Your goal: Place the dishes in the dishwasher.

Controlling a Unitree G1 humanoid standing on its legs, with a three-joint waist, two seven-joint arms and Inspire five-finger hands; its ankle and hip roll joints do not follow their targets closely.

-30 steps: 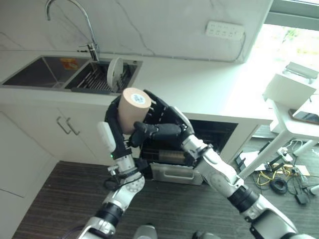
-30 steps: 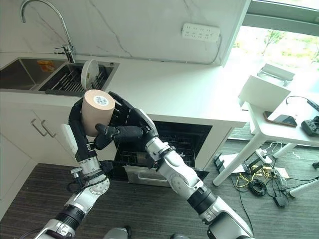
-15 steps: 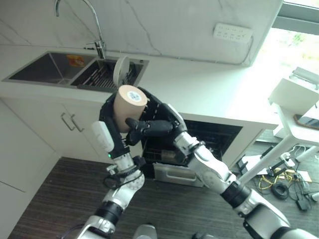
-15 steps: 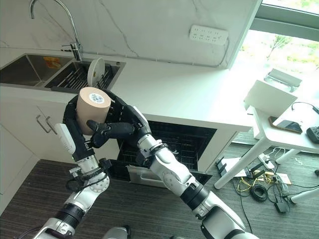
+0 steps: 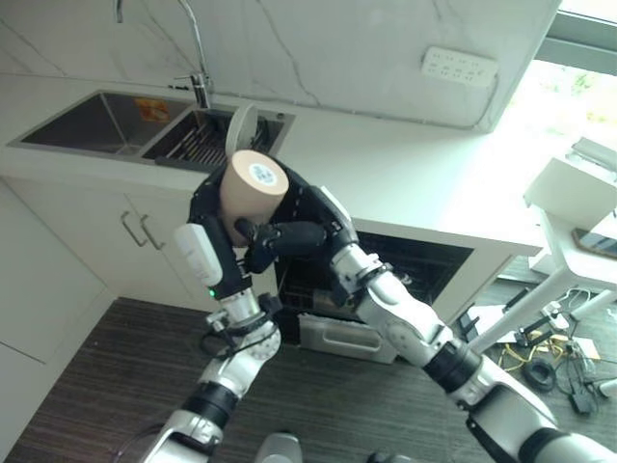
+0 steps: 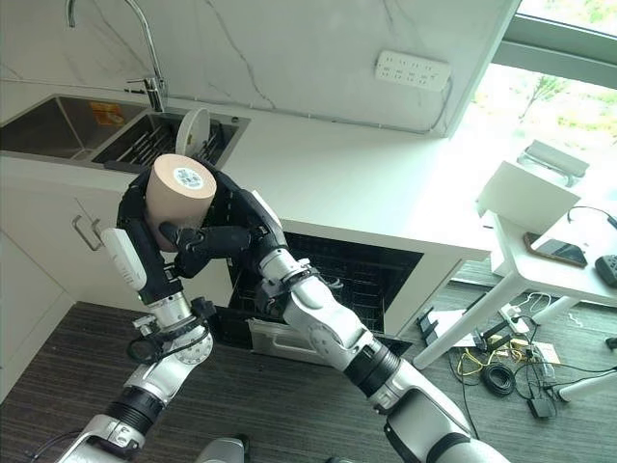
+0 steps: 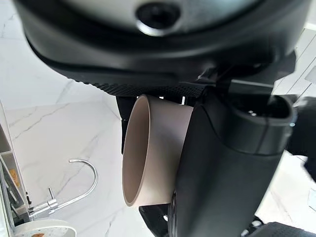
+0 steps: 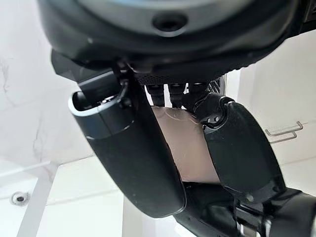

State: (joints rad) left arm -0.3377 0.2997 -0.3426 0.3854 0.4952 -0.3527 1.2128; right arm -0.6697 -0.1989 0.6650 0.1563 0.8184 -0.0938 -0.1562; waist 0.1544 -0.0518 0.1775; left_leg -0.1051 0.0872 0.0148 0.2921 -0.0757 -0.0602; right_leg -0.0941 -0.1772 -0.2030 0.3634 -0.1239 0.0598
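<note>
White counter (image 5: 405,174) behind; left hand's fingers (image 5: 289,234) clasp tan cup (image 5: 249,198).

The lower wall of the beige cup (image 5: 249,196) is covered by the left hand (image 5: 204,253) and right hand (image 5: 289,234). The dishwasher (image 6: 339,280) interior is dark and partly blocked by the right arm; contents cannot be resolved. The white plate (image 6: 193,131) in the sink rack is partly hidden behind the cup
</note>
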